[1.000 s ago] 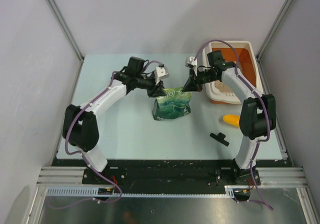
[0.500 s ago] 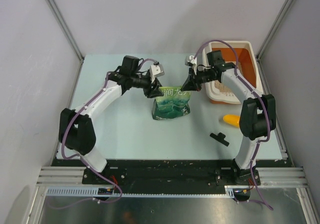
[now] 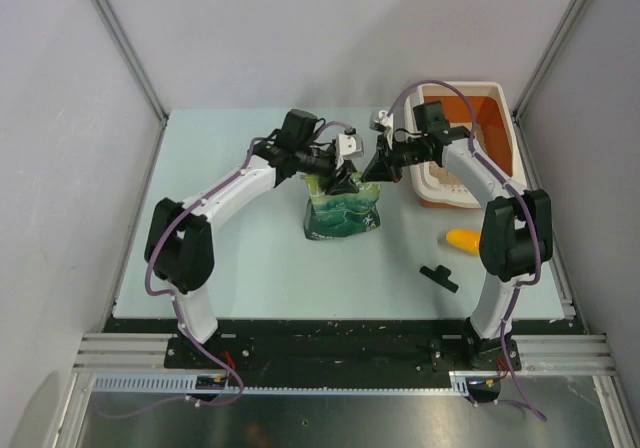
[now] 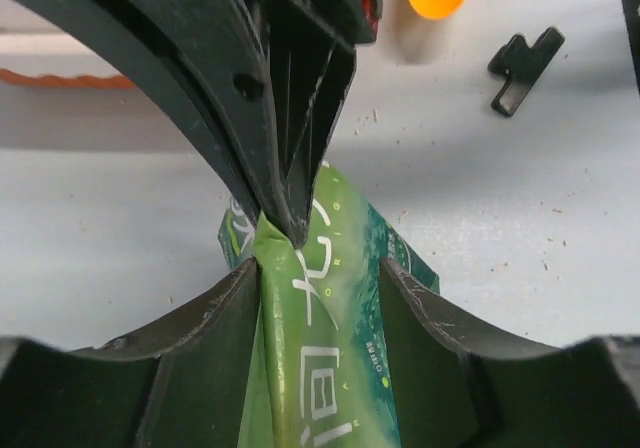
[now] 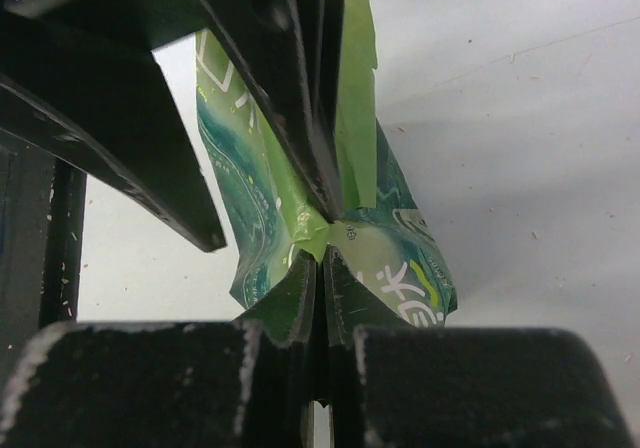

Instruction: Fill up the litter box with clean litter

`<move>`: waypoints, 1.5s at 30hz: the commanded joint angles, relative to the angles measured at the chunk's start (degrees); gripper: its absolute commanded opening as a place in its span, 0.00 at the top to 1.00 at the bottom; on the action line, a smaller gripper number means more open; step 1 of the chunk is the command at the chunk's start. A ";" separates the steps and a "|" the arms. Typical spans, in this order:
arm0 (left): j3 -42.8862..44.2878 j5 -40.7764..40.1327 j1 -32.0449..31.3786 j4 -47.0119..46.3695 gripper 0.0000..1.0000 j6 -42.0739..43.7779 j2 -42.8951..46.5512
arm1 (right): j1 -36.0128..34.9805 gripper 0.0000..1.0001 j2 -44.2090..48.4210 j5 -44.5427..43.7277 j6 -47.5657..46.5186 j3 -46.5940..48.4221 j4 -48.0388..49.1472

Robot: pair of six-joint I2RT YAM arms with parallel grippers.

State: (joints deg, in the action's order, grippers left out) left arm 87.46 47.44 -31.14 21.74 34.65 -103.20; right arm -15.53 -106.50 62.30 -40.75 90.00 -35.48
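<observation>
Litter box (image 3: pixel 470 87) holds clean litter (image 3: pixel 447 175); right tool (image 3: pixel 372 175) pinches green bag (image 3: pixel 345 218), left tool (image 3: pixel 343 181) spread around it.

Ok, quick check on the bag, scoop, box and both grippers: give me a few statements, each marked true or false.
1. The right gripper is shut on the top edge of the green bag. True.
2. The green bag sits inside the litter box. False: it stands on the table, left of the box.
3. The left gripper holds the yellow scoop. False: the scoop lies alone on the table beside the right arm.
4. Some pale litter is already in the litter box. True.
5. The left gripper straddles the bag's top, one finger on either side. True.
</observation>
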 commanded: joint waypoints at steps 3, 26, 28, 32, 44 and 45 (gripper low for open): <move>2.36 -0.68 -0.24 -0.99 0.61 0.07 -2.27 | -0.29 1.00 4.19 4.32 1.82 -0.26 4.28; -0.89 0.90 3.27 -3.98 1.00 -9.96 -1.04 | 15.00 0.58 20.35 -9.28 -29.23 -8.95 -29.61; -0.71 0.90 3.10 -4.07 1.00 -10.22 -1.22 | 15.09 0.58 21.50 -15.61 -33.76 -12.54 -37.42; -0.80 0.72 3.01 -3.98 1.00 -10.22 -1.04 | 19.57 0.55 23.00 -22.48 -35.63 -18.27 -44.23; -0.54 0.29 2.31 -3.98 1.00 -11.01 -1.66 | 22.91 0.55 11.32 -33.03 -22.36 -27.51 -36.94; -0.71 0.20 2.31 -3.98 1.00 -11.01 -1.74 | 23.00 0.55 10.09 -33.56 -21.48 -27.51 -36.33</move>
State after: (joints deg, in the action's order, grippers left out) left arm 86.96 48.21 -29.23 17.23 25.39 -105.49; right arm 7.11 -91.81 32.71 -67.94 62.83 -74.43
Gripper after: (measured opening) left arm 0.012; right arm 0.453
